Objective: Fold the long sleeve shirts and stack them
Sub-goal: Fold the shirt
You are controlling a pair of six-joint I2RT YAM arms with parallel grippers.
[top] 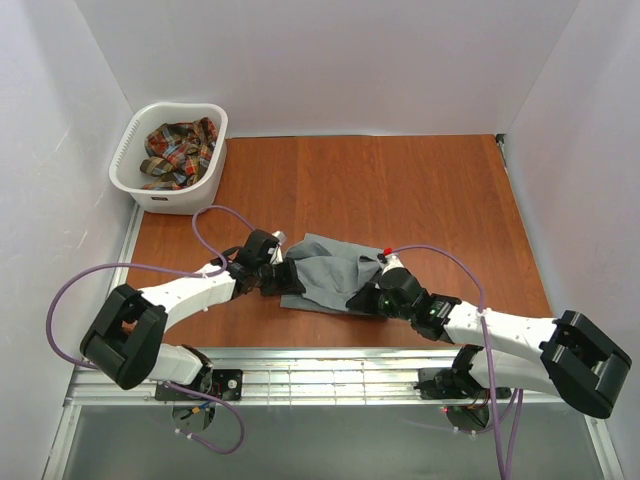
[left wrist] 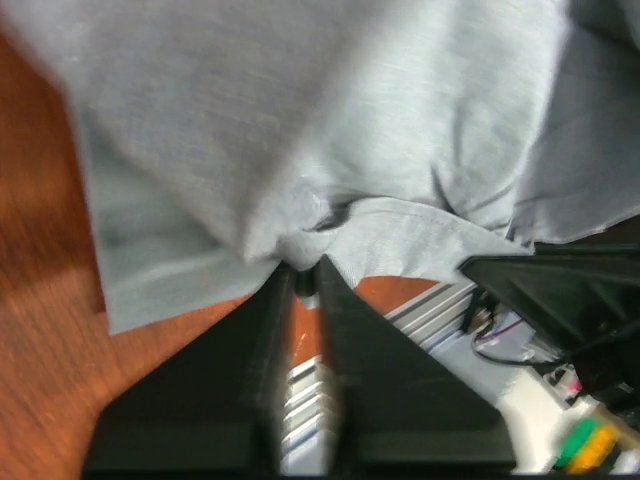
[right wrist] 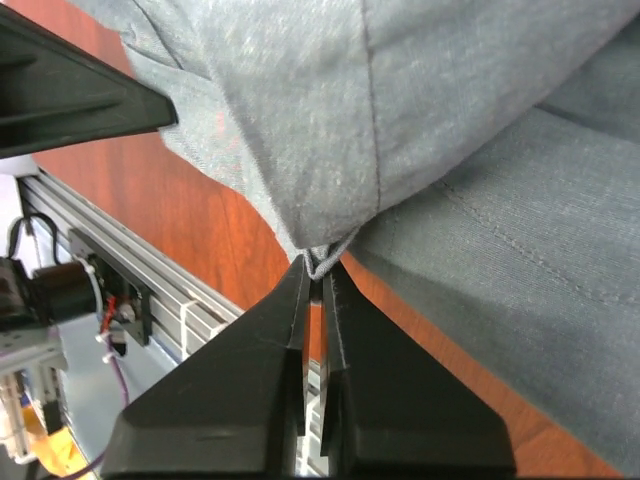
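Observation:
The plain grey shirt (top: 330,272) lies bunched on the wooden table near the front edge. My left gripper (top: 290,278) is shut on its left edge; in the left wrist view the cloth (left wrist: 330,150) puckers at the closed fingertips (left wrist: 305,268). My right gripper (top: 360,298) is shut on its near right edge; in the right wrist view a fold of grey cloth (right wrist: 450,130) is pinched at the tips (right wrist: 318,265) and lifted off the table. The plaid shirt (top: 178,152) lies crumpled in the white basket (top: 135,135).
The white laundry basket stands at the table's back left corner. A metal rail (top: 320,375) runs along the front edge by the arm bases. White walls enclose the table on three sides.

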